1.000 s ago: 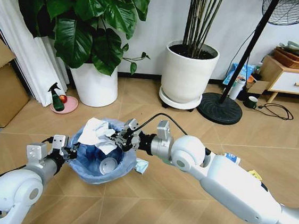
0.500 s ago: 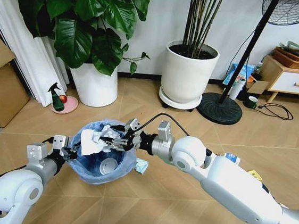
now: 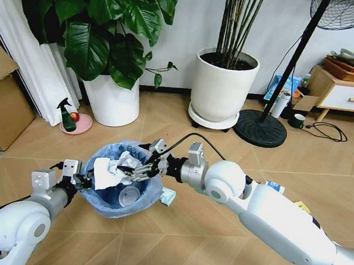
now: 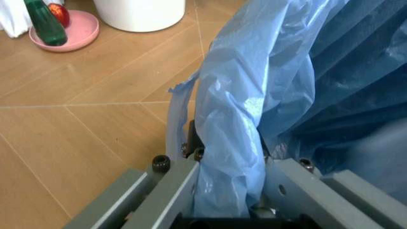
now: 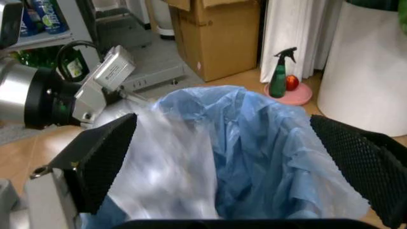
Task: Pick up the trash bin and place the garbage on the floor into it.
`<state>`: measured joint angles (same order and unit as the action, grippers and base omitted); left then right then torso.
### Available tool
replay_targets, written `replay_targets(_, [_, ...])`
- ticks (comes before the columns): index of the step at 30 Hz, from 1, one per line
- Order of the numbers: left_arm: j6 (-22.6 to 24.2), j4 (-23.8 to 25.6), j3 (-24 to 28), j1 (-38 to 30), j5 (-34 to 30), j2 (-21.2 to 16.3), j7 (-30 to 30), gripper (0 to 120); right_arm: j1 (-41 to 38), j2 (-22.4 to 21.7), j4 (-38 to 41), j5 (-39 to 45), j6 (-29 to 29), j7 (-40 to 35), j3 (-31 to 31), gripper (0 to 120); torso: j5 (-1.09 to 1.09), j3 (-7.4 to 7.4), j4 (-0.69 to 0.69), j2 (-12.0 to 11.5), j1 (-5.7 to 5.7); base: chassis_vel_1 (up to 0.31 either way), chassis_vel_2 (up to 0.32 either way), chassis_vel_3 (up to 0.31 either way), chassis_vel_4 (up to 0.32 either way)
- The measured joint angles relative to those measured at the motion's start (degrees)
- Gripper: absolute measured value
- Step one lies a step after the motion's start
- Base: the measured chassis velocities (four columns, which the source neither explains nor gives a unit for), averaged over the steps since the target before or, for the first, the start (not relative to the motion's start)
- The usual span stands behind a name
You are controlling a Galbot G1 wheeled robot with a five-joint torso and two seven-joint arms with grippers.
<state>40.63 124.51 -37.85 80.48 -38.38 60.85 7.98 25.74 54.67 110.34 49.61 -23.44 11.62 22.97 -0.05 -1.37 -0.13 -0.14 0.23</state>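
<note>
Head view: bin [image 3: 120, 187] sits lower left of centre; left gripper [image 3: 78, 177] pinches its rim, and right gripper [image 3: 140, 166] spreads wide over loose paper [image 3: 113, 169].

Left wrist: fingers [image 4: 175, 183] clamp the slippery bag [image 4: 254, 105].

Right wrist: pads [image 5: 105, 155] apart. Paper looks light and crushable.

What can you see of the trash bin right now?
The trash bin is small and round, lined with a crinkly light blue plastic bag that spills over its rim. It stands upright on the wooden floor. The left end effector is clamped on its rim and liner. Crumpled white paper sits in its mouth, a white disc lies deeper inside, and the open right end effector hangs over the opening.
</note>
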Motion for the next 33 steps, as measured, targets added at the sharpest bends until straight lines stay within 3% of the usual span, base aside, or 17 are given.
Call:
replay_targets(12, [0.0,-0.3,0.0,-0.2,0.0,-0.1,0.0,0,0.0,-0.2,0.1,0.1,0.0,-0.5,-1.4,100,0.0,0.0,0.0,0.0,0.0,0.0,0.0,0.0,0.0])
replay_targets(22, [0.0,-1.3,-1.1,-0.5,0.1,0.1,0.0,0,7.4,-6.1,0.9,2.6,-0.3,-2.1,-14.6,100,0.02,0.0,-0.01,0.0,0.0,0.0,0.0,0.0,0.0])
replay_targets(28, [0.0,-1.3,-1.3,-0.5,0.0,0.2,-0.1,0,13.9,-8.7,-3.7,-0.3,0.9,-3.3,-19.2,100,0.01,0.0,-0.02,0.0,0.0,0.0,0.0,0.0,0.0])
replay_targets(33, [0.0,-1.2,-1.3,-0.6,-0.6,0.0,0.0,0,17.9,-5.9,-12.5,-6.6,2.1,-5.9,-18.0,100,0.0,0.0,0.0,0.0,0.0,0.0,0.0,0.0,0.0])
